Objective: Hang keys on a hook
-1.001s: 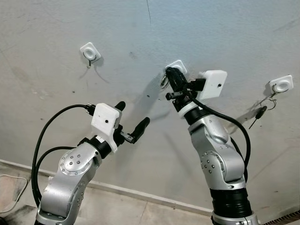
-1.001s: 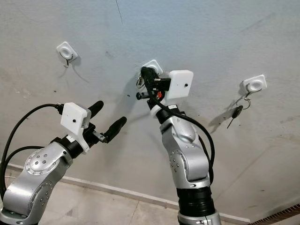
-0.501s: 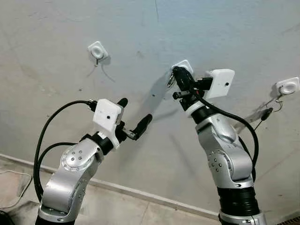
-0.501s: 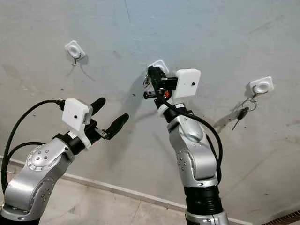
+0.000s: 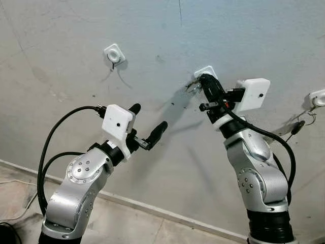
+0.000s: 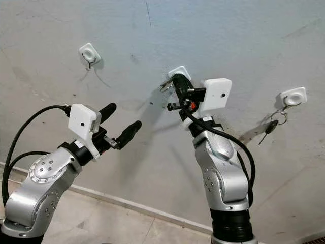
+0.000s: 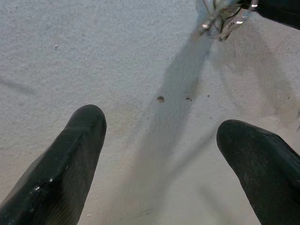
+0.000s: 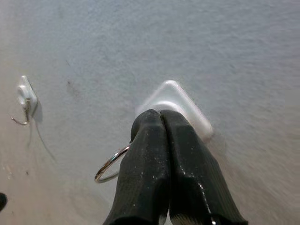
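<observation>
My right gripper [image 5: 205, 82] is raised against the wall, shut on a metal key ring [image 8: 111, 164], its tips touching the middle white hook plate [image 8: 176, 104]. The ring and keys [image 5: 192, 87] stick out to the left of the fingertips, just below that plate [image 5: 204, 71]. My left gripper [image 5: 148, 122] is open, held lower and to the left, pointing at the wall with nothing between its fingers [image 7: 75, 154]. In the left wrist view the keys [image 7: 220, 16] glint at the edge of the frame.
A bare white hook [image 5: 114, 54] is on the wall at upper left. A third hook [image 6: 293, 97] at right carries another ring with a dark key [image 6: 269, 127]. Grey wall meets a tiled floor [image 5: 127, 223] below.
The camera has shifted, so the whole scene sits further right. The right gripper stays at the middle hook plate with the ring; the left gripper keeps its open pose.
</observation>
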